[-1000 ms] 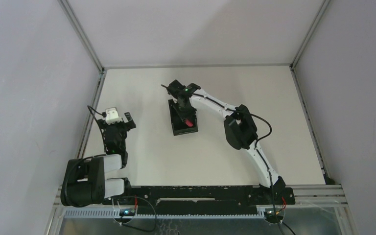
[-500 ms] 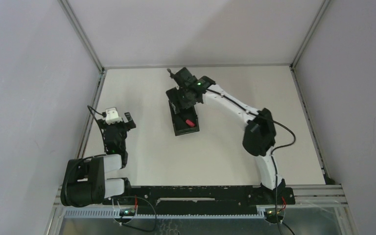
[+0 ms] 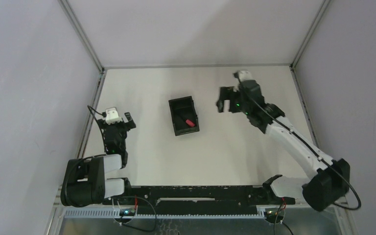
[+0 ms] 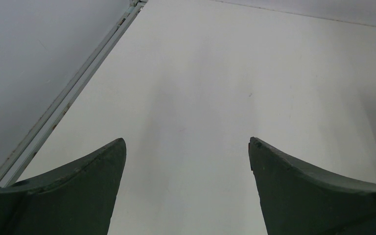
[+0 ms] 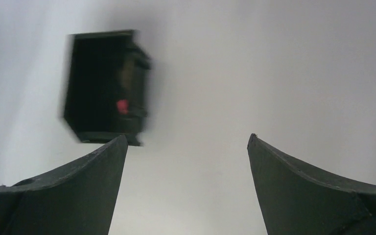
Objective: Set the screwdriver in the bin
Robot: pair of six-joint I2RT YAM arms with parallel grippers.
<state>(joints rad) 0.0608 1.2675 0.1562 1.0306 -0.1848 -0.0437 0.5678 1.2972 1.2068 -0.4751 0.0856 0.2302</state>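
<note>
Hovering above the table (image 3: 225, 147), jaws wide and empty: right gripper (image 5: 186, 141), well right of the bin (image 3: 181, 101); left gripper (image 4: 186, 142), equally wide, near the left edge. Inside the bin, the screwdriver (image 3: 188, 122).

The left arm (image 3: 95, 171) and right arm (image 3: 286, 137) are both made of white links joined by bulky black housings. A thin black cable (image 3: 301, 142) runs along the right arm's white links, and a small green light (image 3: 237, 104) glows near its wrist. Each wrist carries a white block (image 3: 110, 116). The left claw (image 4: 186, 142) and right claw (image 5: 186, 137) look alike, with matte, dark grey-green fingers (image 5: 313, 191) that are broad at the root and curve up to a narrow tip.
</note>
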